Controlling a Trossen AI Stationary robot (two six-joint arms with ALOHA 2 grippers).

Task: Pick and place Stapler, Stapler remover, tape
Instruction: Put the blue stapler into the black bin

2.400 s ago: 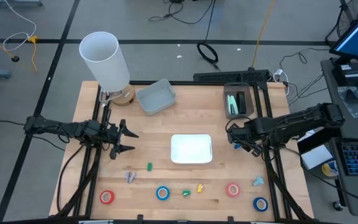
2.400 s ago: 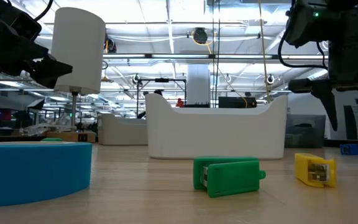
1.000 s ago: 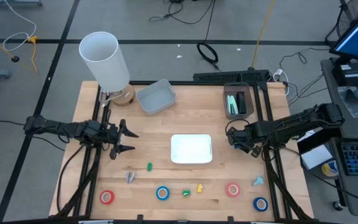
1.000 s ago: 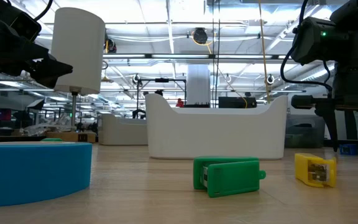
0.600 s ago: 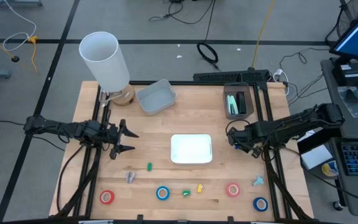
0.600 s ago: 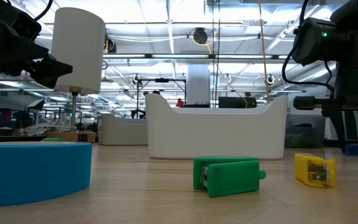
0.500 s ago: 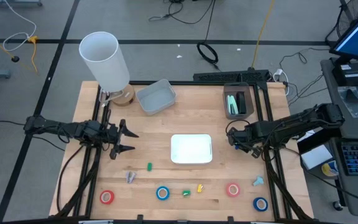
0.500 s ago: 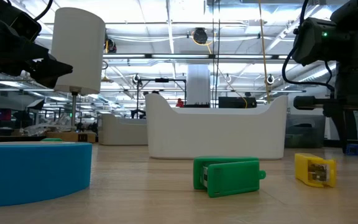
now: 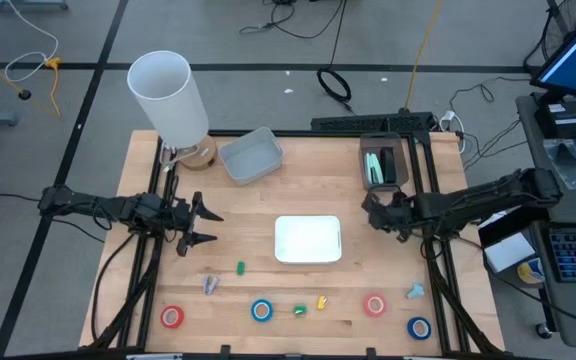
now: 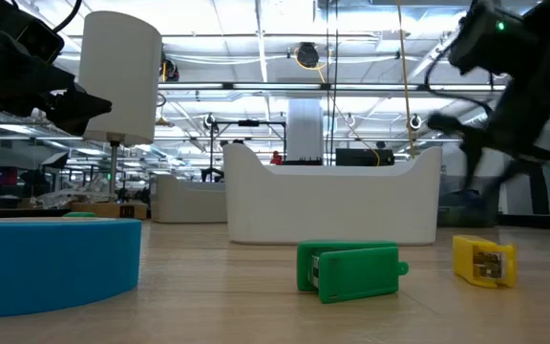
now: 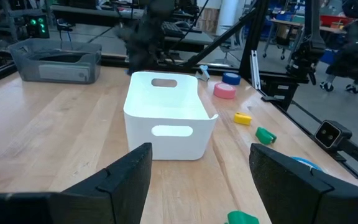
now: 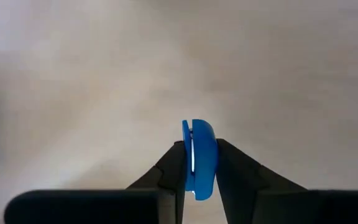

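A: What containers sit on the wooden table (image 9: pixel 298 195)?

B: In the high view, a white rectangular bin (image 9: pixel 308 240) with cut-out handles lies at centre frame; its inside looks bare. A grey tray (image 9: pixel 251 156) sits tilted toward the upper left, and a dark box (image 9: pixel 384 163) at upper right holds a pale green item I cannot identify. A tall white cylinder (image 9: pixel 169 97) stands at the upper-left corner.

A: And the tape?

B: Four smooth rings along the lower edge: a red roll (image 9: pixel 172 317) at lower left, a blue roll (image 9: pixel 261 311) lower centre, another red roll (image 9: pixel 374 305) and another blue roll (image 9: pixel 419 327) at lower right. Small green and yellow plastic pieces lie between them.

A: The hands?

B: The right hand (image 9: pixel 378 213), just right of the white bin, is pinched narrowly on a small blue object (image 12: pixel 199 158), a thin, rounded plastic piece seen edge-on in its wrist view. The left hand (image 9: pixel 206 226), centre left, is spread wide and holds nothing.
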